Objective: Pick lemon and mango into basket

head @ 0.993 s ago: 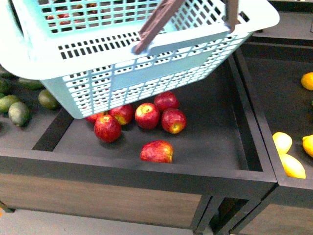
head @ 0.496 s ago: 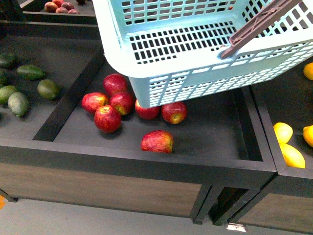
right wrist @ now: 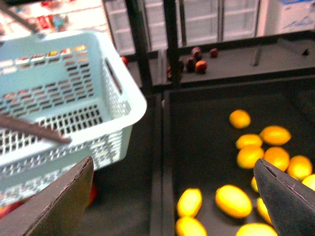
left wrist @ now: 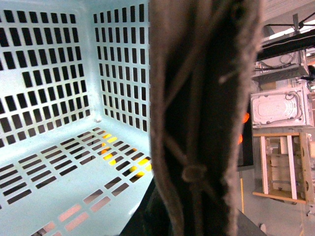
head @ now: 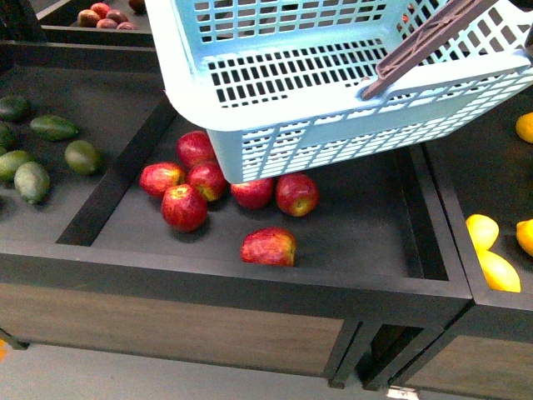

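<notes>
The basket (head: 275,158) hangs tilted over the red apples (head: 185,207), its far side cut off in the front view. The left wrist view is mostly blurred brown handle (left wrist: 202,118), and I cannot tell whether the left gripper clasps it. Only the right wrist view shows the right gripper (right wrist: 173,160), fingers spread wide, hovering over the right bin (right wrist: 206,103). A lemon (right wrist: 234,200) lies there among yellow and orange fruit; the mango cannot be singled out.

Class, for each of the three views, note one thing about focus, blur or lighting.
Front view: sharp and evenly lit, with soft shadows under the apples. Left wrist view: a dark, blurred brown band close to the lens hides the middle; the basket lattice behind is clearer. Right wrist view: soft overall, the yellow fruit glowing, but the grey fingers sharp.
</notes>
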Motion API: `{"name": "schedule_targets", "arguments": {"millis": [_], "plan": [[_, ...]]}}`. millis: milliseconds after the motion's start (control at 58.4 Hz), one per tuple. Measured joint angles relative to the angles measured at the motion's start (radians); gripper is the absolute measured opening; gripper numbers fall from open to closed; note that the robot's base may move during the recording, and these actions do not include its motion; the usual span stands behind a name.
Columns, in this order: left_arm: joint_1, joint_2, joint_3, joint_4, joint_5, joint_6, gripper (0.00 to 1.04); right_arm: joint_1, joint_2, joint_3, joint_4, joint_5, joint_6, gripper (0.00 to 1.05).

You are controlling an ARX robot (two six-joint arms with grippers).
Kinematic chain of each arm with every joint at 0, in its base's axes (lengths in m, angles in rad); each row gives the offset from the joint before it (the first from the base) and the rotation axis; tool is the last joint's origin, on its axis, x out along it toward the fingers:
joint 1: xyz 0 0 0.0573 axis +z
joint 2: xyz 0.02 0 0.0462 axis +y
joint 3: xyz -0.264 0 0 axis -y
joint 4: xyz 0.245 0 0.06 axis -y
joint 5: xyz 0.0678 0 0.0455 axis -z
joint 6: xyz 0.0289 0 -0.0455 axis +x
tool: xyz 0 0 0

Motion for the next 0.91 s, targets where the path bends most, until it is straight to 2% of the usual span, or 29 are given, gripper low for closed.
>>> {"name": "schedule_targets", "arguments": {"millis": [103,308,394,599,907], "plan": [[0.000,0.000,0.001,0.000,0.004,0.000,0.05,-0.028,0.333,0.102,0.172,-0.016,-0.060,0.96],[-0.001,0.000,0.001,0.000,0.001,0.000,0.05,-0.015,0.838,0.320,0.270,0.056,-0.222,0.96],[0.001,0.000,0.001,0.000,-0.003,0.000,0.05,-0.002,1.030,0.445,0.256,0.094,-0.275,0.96],[0.001,0.000,0.001,0.000,0.000,0.002,0.05,0.018,1.389,0.727,0.106,0.093,-0.354,0.96],[0.001,0.000,0.001,0.000,0.000,0.002,0.05,0.027,1.685,1.016,-0.103,0.088,-0.446,0.96]]}}
